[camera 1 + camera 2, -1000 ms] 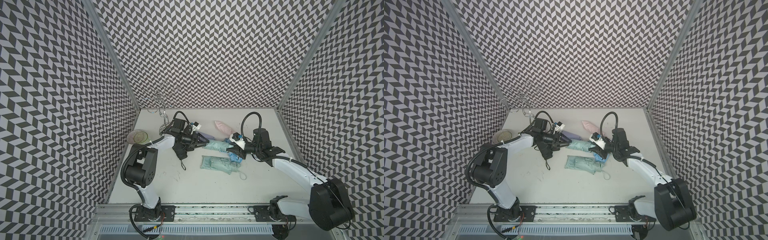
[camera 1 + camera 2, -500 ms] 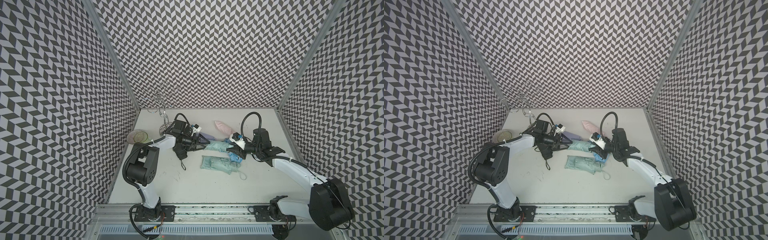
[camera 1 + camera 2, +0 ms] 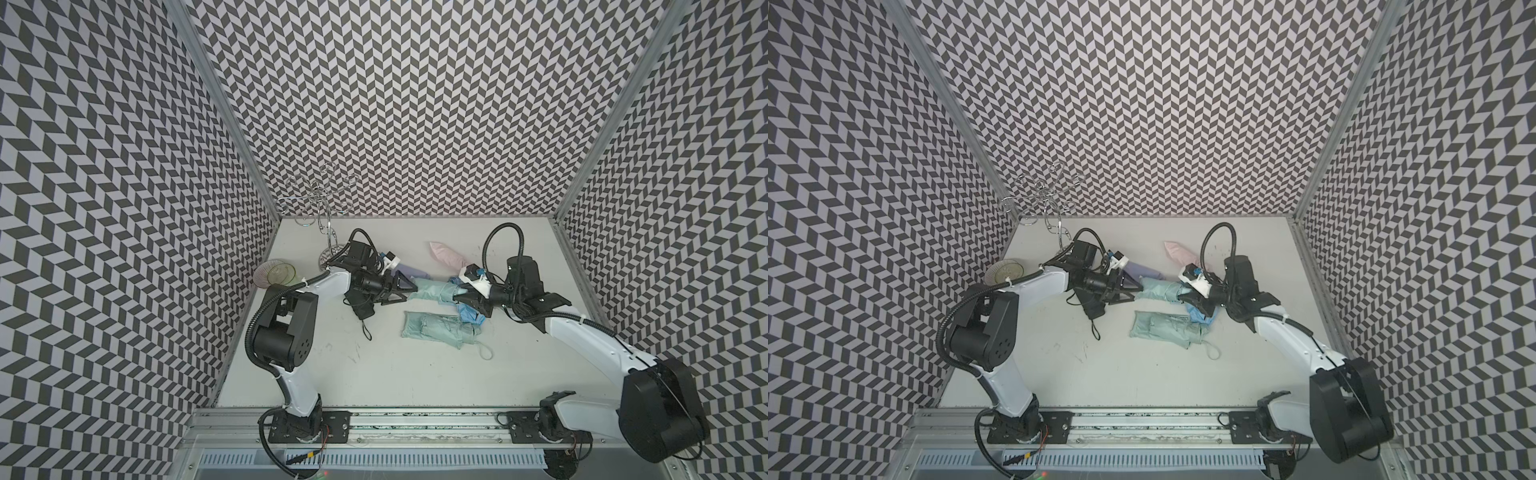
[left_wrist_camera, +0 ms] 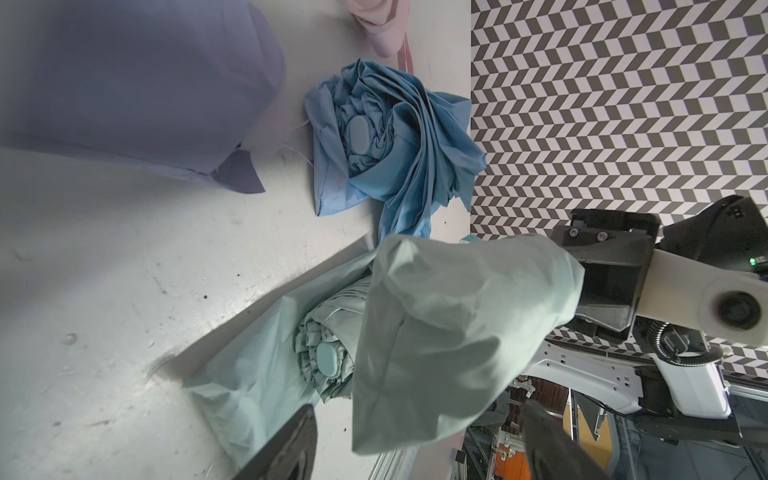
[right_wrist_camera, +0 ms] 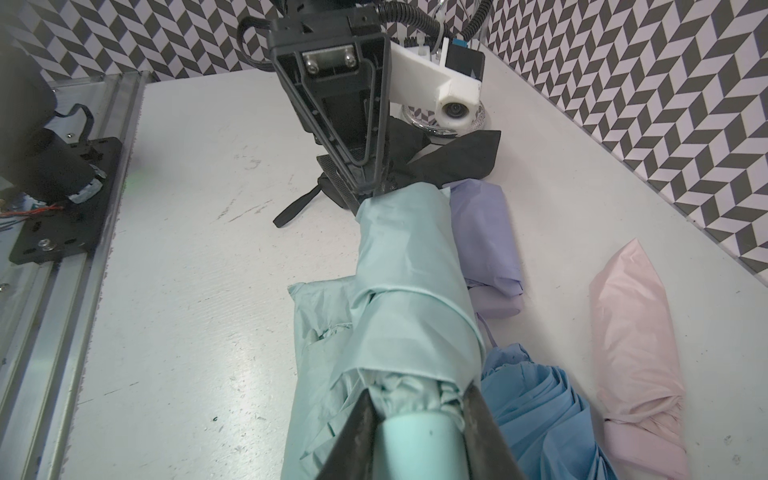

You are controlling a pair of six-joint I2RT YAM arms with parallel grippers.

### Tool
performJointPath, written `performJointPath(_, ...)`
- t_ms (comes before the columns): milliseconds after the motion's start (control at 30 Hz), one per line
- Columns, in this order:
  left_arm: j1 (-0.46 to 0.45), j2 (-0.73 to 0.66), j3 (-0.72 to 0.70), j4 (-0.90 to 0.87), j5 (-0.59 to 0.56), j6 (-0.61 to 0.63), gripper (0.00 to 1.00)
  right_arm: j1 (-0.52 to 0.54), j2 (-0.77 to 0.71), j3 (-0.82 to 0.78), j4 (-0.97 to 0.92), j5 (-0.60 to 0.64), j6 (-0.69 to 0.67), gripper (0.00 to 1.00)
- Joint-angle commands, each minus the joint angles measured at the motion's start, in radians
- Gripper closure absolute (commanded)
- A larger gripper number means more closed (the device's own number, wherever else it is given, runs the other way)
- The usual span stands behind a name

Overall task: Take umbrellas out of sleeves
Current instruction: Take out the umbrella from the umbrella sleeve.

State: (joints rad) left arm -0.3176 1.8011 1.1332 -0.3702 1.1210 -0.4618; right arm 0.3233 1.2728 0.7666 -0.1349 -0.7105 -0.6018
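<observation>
Right gripper is clamped tight on the mint-green plastic handle of a pleated mint-green compact umbrella, at the bundle's 3 o'clock end. That prob. anchors the umbrella so the smooth mint-green fabric sleeve covering it can slide off toward 9 o'clock. Left gripper sits at that 9 o'clock end w/ jaws spread wide either side of the sleeve's closed tip, pinching nothing, apparently lining up a bite. Bundle lies mid-table in both top views, carried by the right gripper alone. Second mint-green umbrella lies at its 6 o'clock, crumpled light-blue umbrella by the right gripper, lilac sleeved umbrella at 11.
</observation>
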Motion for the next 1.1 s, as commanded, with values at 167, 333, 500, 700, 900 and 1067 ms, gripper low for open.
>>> performJointPath(167,-0.012,-0.028,-0.025,0.125,0.08,-0.07,0.43,0.015,-0.037,0.04,0.063,-0.045,-0.003,1.0)
performJointPath(333,-0.013,-0.031,-0.045,0.164,0.097,-0.101,0.64,0.016,-0.04,0.036,0.066,-0.045,0.003,1.0)
performJointPath(500,-0.009,-0.033,-0.044,0.162,0.097,-0.104,0.99,0.017,-0.046,0.031,0.052,-0.037,-0.004,1.0)
performJointPath(700,0.008,-0.048,-0.027,0.112,0.058,-0.059,1.0,0.017,-0.058,0.028,0.012,-0.007,-0.03,1.0)
performJointPath(900,0.081,-0.088,-0.026,0.091,-0.034,-0.044,1.0,0.016,-0.092,0.01,-0.004,0.051,-0.013,1.0)
performJointPath(1067,0.113,-0.102,-0.016,0.079,-0.065,-0.034,1.0,0.016,-0.101,-0.01,-0.002,0.068,-0.011,1.0)
